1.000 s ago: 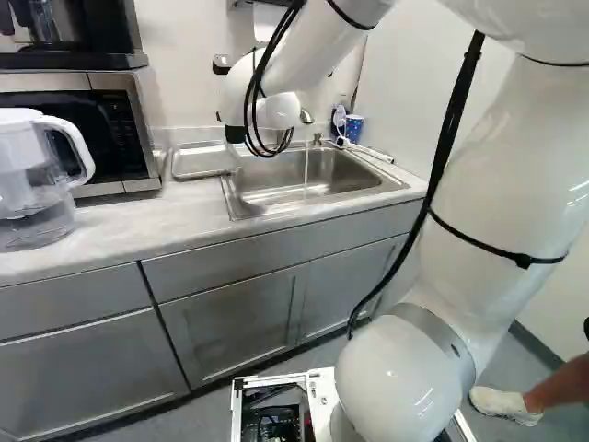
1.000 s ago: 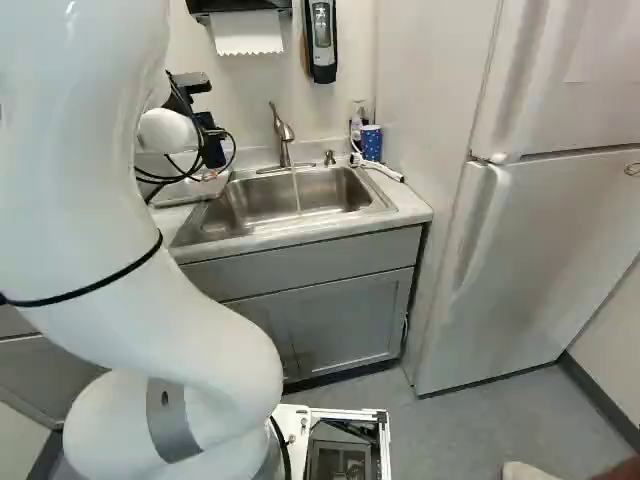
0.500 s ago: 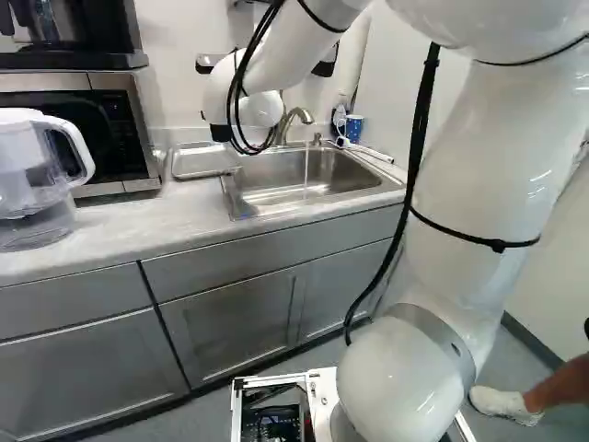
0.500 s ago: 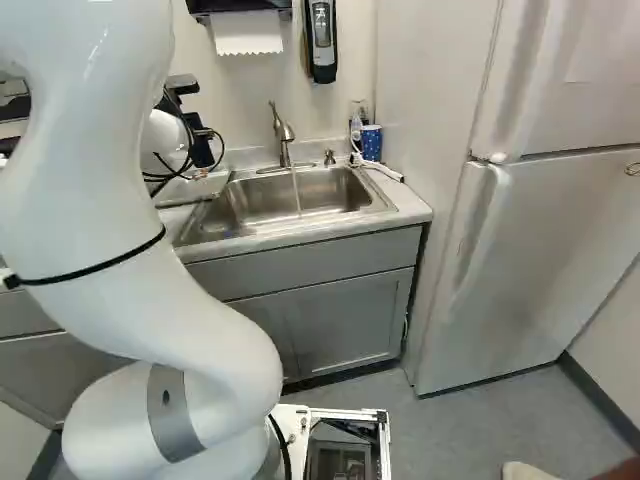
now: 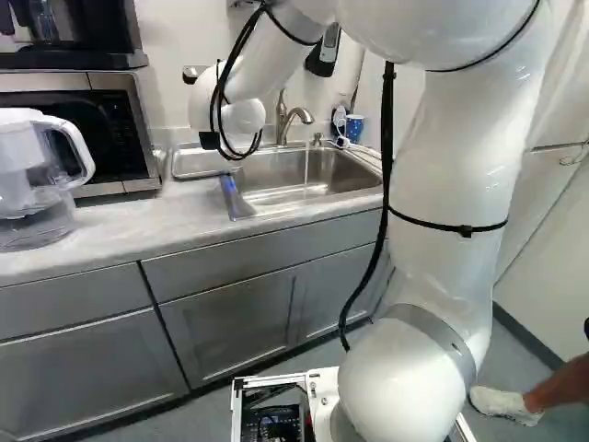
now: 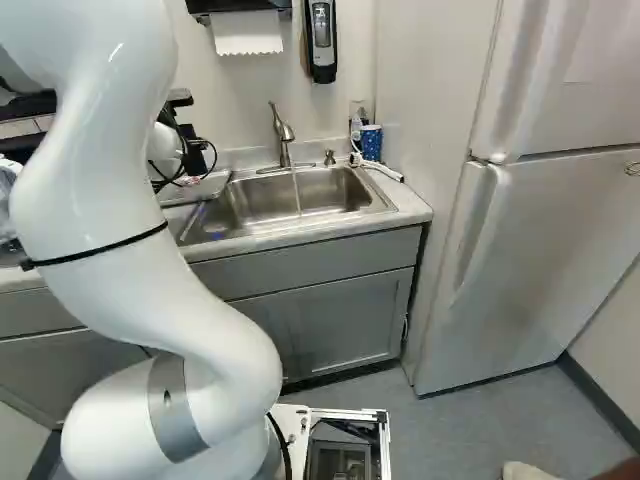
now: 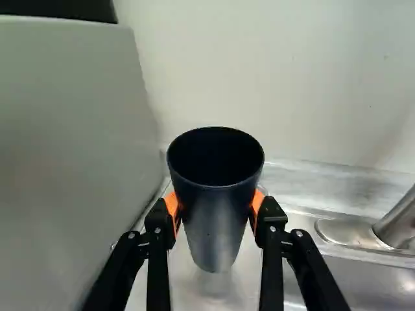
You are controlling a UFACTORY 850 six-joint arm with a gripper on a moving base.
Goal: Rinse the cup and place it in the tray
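Observation:
In the wrist view my gripper point(image 7: 217, 217) is shut on a dark, tapered cup point(image 7: 216, 227), an orange pad against each side. The cup's open rim shows and its inside looks dark. Shiny metal lies beneath it; its height above that I cannot tell. The metal tray point(image 5: 195, 162) lies on the counter left of the sink point(image 5: 317, 191), partly behind my wrist in the left base view. Both base views leave the fingers and cup hidden behind the arm. Water runs from the faucet point(image 6: 283, 132) into the sink.
A microwave point(image 5: 120, 133) and a clear pitcher point(image 5: 37, 184) stand left of the tray. A blue patterned cup point(image 6: 371, 142) stands behind the sink's right corner, beside a white cord. The fridge point(image 6: 530, 250) is on the right. In the wrist view, a large grey surface point(image 7: 71, 155) rises close beside the gripper.
My arm has swung left in the left base view, away from the faucet and toward the tray side, uncovering the faucet. The base has stayed put, and the water keeps running.

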